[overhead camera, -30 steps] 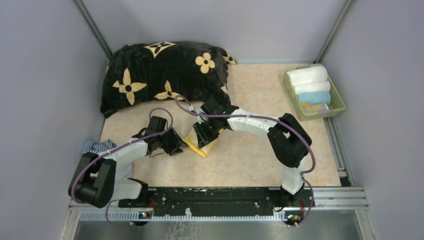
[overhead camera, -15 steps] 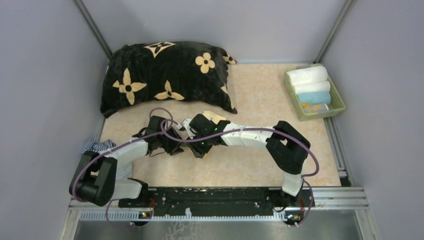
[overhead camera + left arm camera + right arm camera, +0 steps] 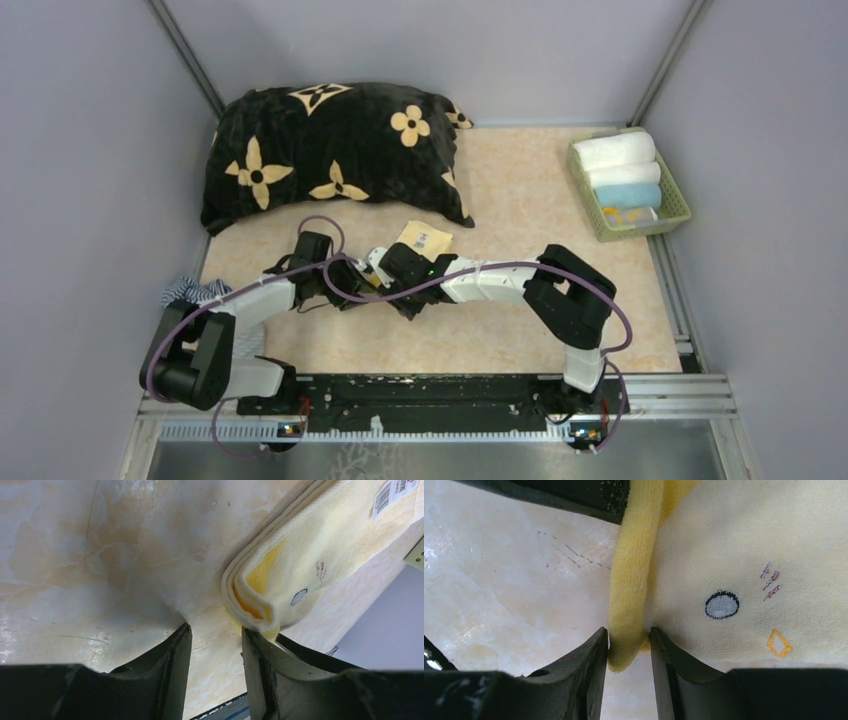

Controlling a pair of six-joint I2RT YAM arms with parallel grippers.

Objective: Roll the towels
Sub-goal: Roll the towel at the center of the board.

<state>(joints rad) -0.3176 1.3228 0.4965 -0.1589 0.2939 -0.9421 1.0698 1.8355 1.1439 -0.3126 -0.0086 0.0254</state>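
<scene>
A pale yellow towel (image 3: 424, 239) with a white label lies folded on the table in front of the cushion. In the right wrist view its deeper yellow edge (image 3: 629, 605) runs between the fingers of my right gripper (image 3: 629, 641), which is still partly open around that fold. An embroidered face shows on the towel (image 3: 744, 595). My left gripper (image 3: 215, 632) is open just beside it, with only bare table between its fingers. The towel's folded end (image 3: 265, 587) rests against the right fingertip (image 3: 252, 637). Seen from above, both grippers meet at the towel's near left corner (image 3: 372, 280).
A big black cushion with cream flowers (image 3: 330, 150) lies behind the towel. A green basket (image 3: 683, 207) at the back right holds rolled white and light blue towels (image 3: 628, 195). A blue-and-white striped cloth (image 3: 195, 292) sits at the left edge beside the left arm.
My right gripper has moved down toward the table. The towel now lies stretched toward the cushion with its label showing. The left arm has stayed put.
</scene>
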